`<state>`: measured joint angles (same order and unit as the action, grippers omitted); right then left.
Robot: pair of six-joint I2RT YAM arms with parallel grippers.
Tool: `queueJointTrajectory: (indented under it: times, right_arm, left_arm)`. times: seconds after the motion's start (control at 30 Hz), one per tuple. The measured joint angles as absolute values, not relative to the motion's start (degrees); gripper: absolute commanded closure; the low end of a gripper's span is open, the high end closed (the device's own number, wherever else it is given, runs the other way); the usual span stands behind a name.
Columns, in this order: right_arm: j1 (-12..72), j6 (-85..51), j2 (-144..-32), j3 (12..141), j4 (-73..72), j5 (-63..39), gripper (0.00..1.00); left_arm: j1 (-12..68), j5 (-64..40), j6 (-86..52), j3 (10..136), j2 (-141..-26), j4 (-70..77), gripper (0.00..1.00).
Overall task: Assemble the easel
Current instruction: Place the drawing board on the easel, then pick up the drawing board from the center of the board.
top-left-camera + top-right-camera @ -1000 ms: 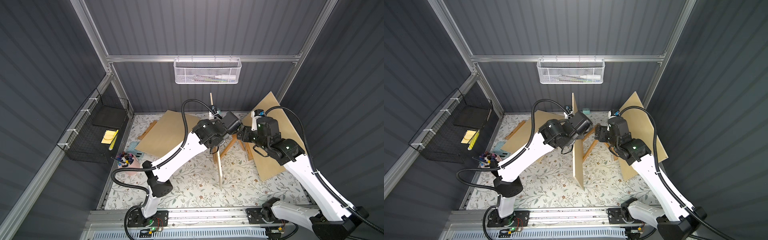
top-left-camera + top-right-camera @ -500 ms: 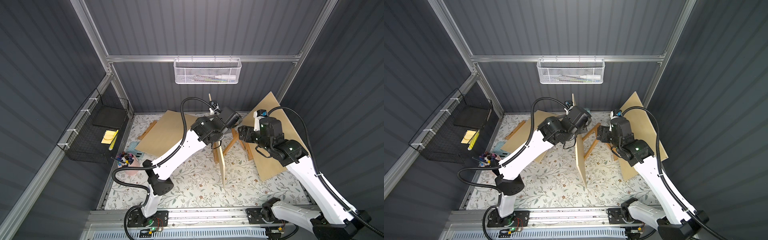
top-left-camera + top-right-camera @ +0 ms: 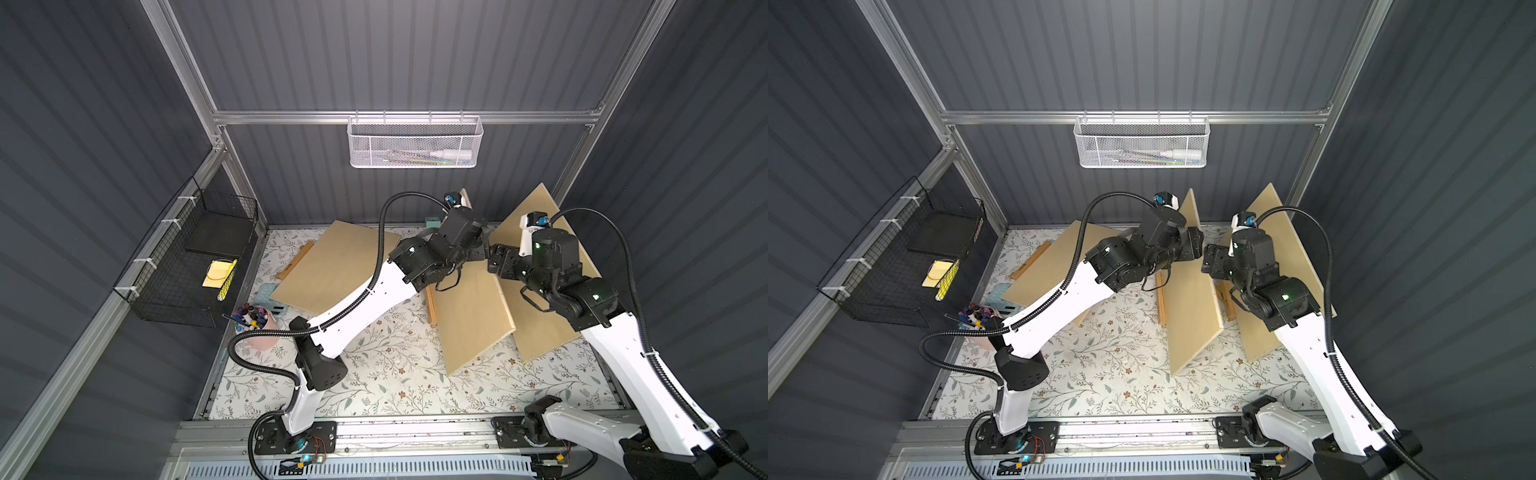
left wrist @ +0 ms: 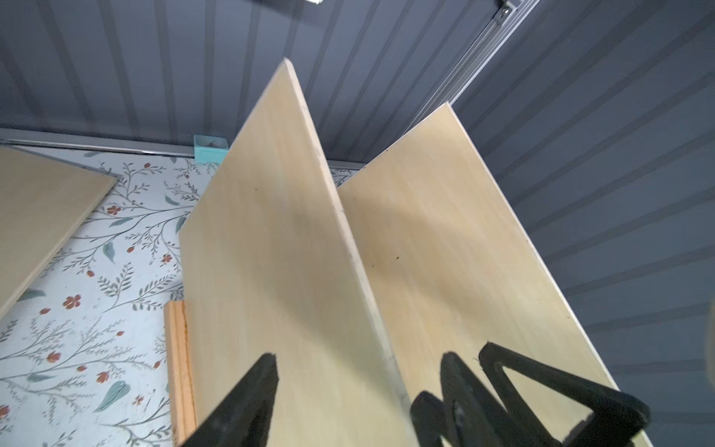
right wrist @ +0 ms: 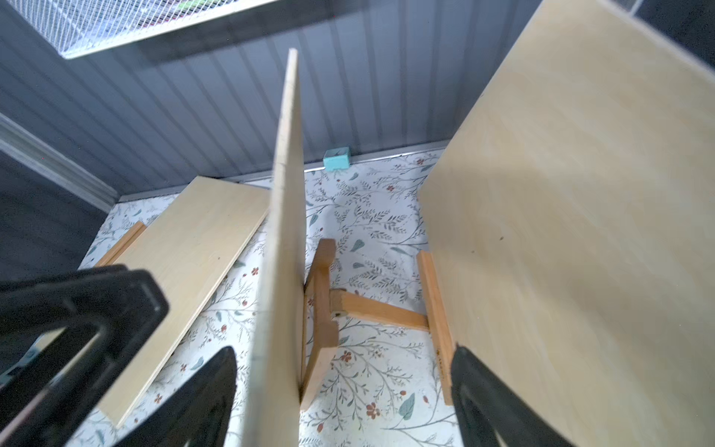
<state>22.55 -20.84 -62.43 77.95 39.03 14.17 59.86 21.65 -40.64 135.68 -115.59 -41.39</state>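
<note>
The easel shows as orange wooden legs (image 5: 321, 309) with a crossbar (image 5: 381, 309) on the floral mat; one strip (image 3: 431, 307) peeks out in a top view. A plywood board (image 3: 469, 316) leans tilted against it, its top edge (image 5: 280, 232) running between the open jaws of my right gripper (image 5: 348, 391) without touching either finger. My left gripper (image 4: 358, 387) is also open and straddles the same edge of the board (image 4: 271, 232), gripping nothing. Both grippers (image 3: 1198, 245) (image 3: 1209, 257) meet at the board's upper end.
A second board (image 3: 540, 332) leans behind the right arm and a third (image 3: 332, 266) lies at the back left over a wooden strip (image 3: 295, 259). There is a teal box (image 3: 432, 221) by the back wall, a pink marker cup (image 3: 257, 328), a black wire basket (image 3: 195, 266) and a white mesh basket (image 3: 414, 143).
My left gripper has opened and let go of the middle board. The board, upright on its edge before, now leans over to the right with its face showing.
</note>
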Motion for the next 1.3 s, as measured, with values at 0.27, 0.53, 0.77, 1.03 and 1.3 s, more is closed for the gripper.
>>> queueJointTrajectory:
  times: [0.27,0.53,0.77,1.03,1.3]
  right_arm:
    - [21.74,-17.78,-62.08,80.95,40.56,15.86,0.13]
    - [24.23,-11.05,-64.84,86.94,39.59,2.79,0.13]
    - [31.73,-9.04,-74.17,93.12,38.98,-11.27,0.13]
    - [31.92,-12.29,-80.60,95.57,42.09,-13.50,0.12]
    - [31.92,-11.51,-78.39,99.46,43.53,-10.90,0.12]
  left_arm:
    - [59.86,29.10,-38.72,125.47,-110.93,-36.82,0.20]
    - [46.59,36.51,-42.68,119.13,-99.22,-47.11,0.19]
    - [36.82,36.93,-37.71,121.01,-101.45,-62.00,0.17]
    - [37.85,34.54,-27.29,123.02,-123.42,-71.00,0.16]
    - [38.28,33.65,-18.65,119.07,-127.39,-71.00,0.18]
